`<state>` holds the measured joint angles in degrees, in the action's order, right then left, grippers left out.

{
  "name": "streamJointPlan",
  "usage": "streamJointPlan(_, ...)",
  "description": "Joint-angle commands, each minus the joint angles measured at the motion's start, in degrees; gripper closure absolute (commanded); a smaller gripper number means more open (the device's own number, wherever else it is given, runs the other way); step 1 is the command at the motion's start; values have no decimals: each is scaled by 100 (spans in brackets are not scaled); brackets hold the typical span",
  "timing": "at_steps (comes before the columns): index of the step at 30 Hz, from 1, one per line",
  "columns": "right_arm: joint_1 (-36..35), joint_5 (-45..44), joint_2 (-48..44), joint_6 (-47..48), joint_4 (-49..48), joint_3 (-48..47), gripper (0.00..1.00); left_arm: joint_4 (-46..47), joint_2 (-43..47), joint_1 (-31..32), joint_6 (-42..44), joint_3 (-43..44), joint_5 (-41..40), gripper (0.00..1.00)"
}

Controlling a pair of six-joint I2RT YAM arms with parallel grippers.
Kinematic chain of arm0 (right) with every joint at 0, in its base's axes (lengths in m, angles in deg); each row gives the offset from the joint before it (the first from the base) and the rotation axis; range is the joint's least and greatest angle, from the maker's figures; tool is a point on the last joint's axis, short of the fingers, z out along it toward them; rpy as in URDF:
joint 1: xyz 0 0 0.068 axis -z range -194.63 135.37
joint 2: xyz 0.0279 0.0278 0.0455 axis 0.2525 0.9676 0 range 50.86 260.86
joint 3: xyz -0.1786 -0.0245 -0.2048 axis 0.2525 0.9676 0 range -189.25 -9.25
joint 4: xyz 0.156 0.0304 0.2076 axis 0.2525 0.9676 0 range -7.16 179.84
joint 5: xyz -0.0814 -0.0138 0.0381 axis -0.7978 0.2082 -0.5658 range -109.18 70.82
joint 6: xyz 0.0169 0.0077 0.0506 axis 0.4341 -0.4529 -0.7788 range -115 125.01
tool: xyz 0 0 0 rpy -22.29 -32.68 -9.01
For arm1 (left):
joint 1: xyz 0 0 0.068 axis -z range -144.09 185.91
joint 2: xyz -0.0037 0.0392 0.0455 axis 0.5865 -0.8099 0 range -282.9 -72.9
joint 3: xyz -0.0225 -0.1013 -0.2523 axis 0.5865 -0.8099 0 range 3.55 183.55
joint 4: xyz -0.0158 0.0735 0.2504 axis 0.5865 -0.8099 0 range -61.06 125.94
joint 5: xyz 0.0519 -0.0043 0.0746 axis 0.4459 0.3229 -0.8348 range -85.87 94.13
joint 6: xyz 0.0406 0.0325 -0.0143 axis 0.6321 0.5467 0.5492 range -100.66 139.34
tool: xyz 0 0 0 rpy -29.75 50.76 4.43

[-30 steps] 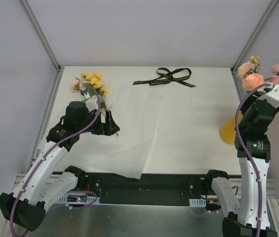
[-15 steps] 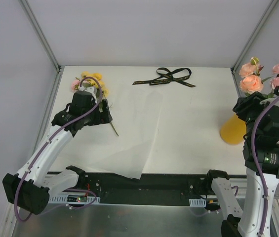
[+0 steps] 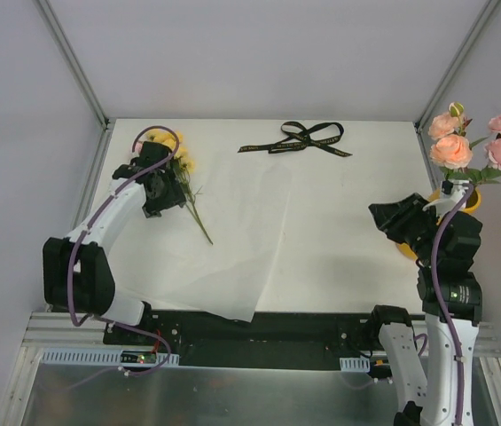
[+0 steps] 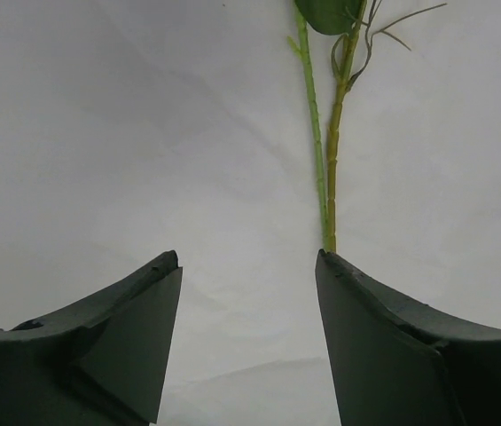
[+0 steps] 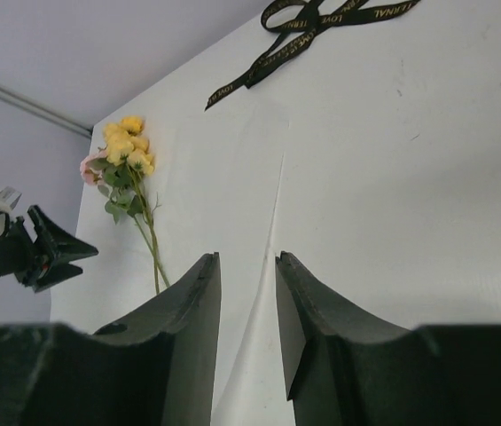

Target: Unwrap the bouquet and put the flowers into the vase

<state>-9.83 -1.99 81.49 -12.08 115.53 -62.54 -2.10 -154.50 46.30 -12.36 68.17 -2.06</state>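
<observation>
Our left gripper (image 4: pixel 248 257) stands open with nothing between its jaws, low over the white paper (image 3: pixel 232 240) at the far left of the table (image 3: pixel 356 177). A green stem (image 4: pixel 330 169) runs right up to the tip of one finger (image 4: pixel 383 337); from the wrist view we cannot quite tell whether the two touch. That stem belongs to the yellow flowers (image 5: pixel 128 142), which lie flat on the paper with their blooms toward the far edge. Further right, the black ribbon (image 3: pixel 301 138) lies loose near the back of the table. Our right gripper (image 5: pixel 246 257) hangs above the table's right side, its jaws a narrow gap apart and empty. Just beside that arm, at the right edge, the vase (image 3: pixel 473 202) stands upright with the pink flowers (image 3: pixel 476 146) in it.
</observation>
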Motion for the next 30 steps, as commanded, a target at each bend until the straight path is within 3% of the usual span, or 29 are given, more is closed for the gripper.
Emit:
streamJointPlan(1,-111,416,-242,-208,-166,205,63,191,-706,-64,-275,560,31,39)
streamJointPlan(11,-146,469,-303,-181,-43,179,63,420,-2385,-275,-741,1641,268,58)
streamJointPlan(30,-163,337,-260,-138,98,-23,63,429,-3133,-327,-829,1861,118,60)
